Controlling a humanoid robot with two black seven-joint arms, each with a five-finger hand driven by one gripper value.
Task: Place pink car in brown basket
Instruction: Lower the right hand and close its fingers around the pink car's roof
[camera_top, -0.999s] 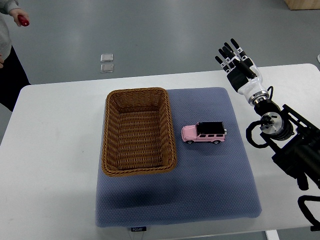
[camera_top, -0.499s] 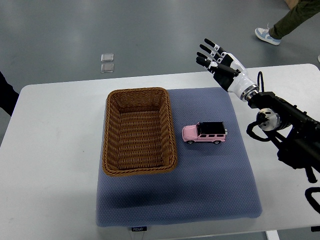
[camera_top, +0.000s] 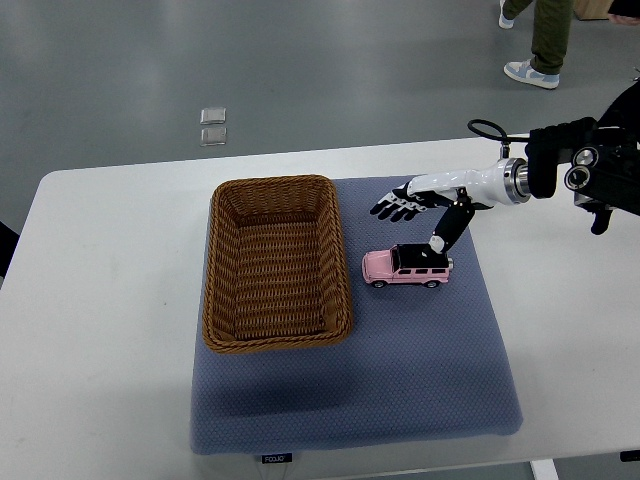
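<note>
On blue mat: brown basket (camera_top: 277, 265) holds nothing; pink car (camera_top: 408, 267) beside it; right hand (camera_top: 415, 205) above car, fingers spread.

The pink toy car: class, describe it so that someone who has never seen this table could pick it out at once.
On the white table lies a blue-grey padded mat, and on its left part sits a brown woven wicker basket. Just right of the basket, on the bare mat, stands the pink toy car. It is the only small toy there, boxy with a black roof, directly beneath the robot's open right hand.
</note>
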